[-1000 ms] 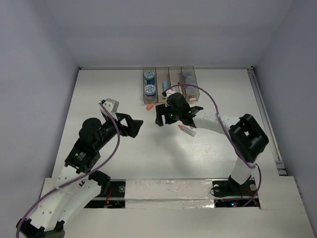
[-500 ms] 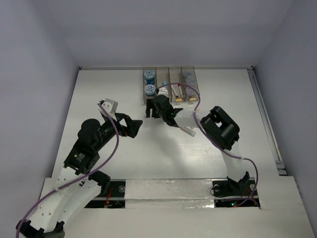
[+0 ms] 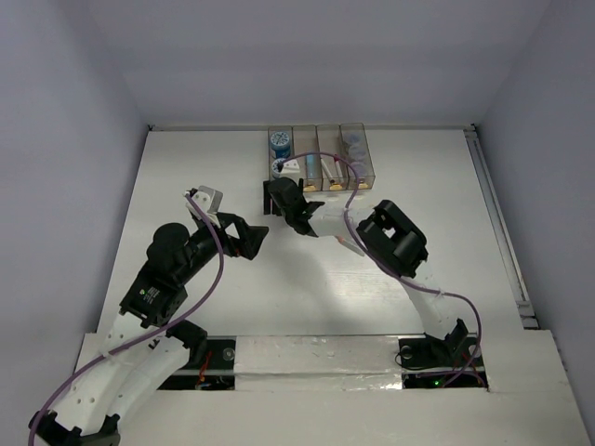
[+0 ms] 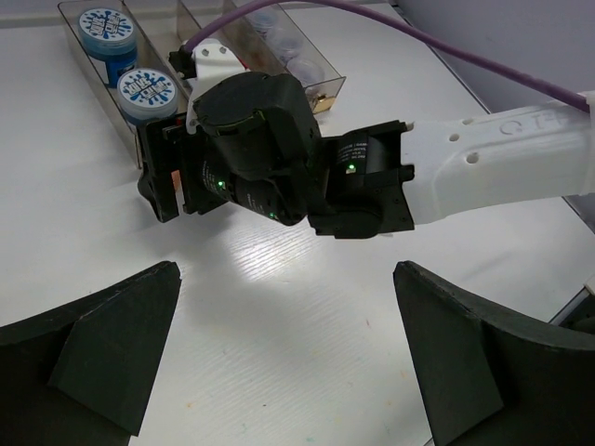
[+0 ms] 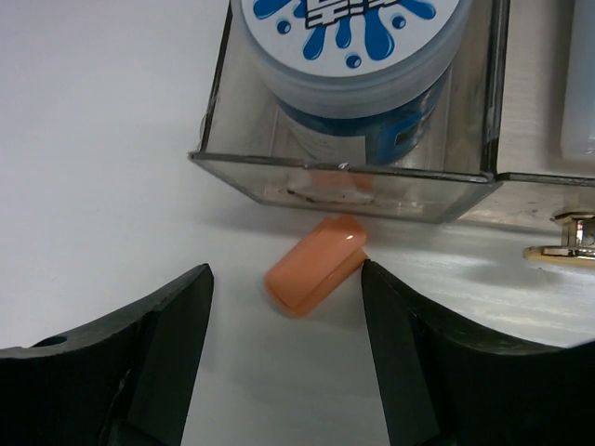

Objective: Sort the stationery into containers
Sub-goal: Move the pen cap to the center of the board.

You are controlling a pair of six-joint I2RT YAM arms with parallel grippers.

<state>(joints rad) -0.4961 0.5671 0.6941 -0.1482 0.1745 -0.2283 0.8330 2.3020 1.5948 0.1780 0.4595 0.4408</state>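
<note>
A short orange stick (image 5: 314, 264) lies flat on the table, just in front of the near end of the leftmost of the containers (image 5: 353, 181). My right gripper (image 5: 284, 271) is open and low over it, one finger on each side. The right fingertip (image 5: 372, 279) is at the stick's end. A blue-and-white-topped jar (image 5: 358, 37) sits in that bin, and the top view shows another jar (image 3: 280, 141) behind it. The containers (image 3: 346, 160) stand in a row at the back. My left gripper (image 4: 286, 271) hangs open over bare table, facing the right gripper (image 4: 165, 186).
The right forearm (image 3: 325, 223) stretches across the middle of the table with its purple cable (image 3: 349, 181) looping over the bins. A white marker (image 3: 351, 248) pokes out beside that forearm. A tan knob (image 5: 567, 243) sticks out from the neighbouring bin's end.
The right gripper has swung left and toward the leftmost bin's near end, coming down around the orange stick, and its jaws have narrowed slightly. The left arm has stayed put.
</note>
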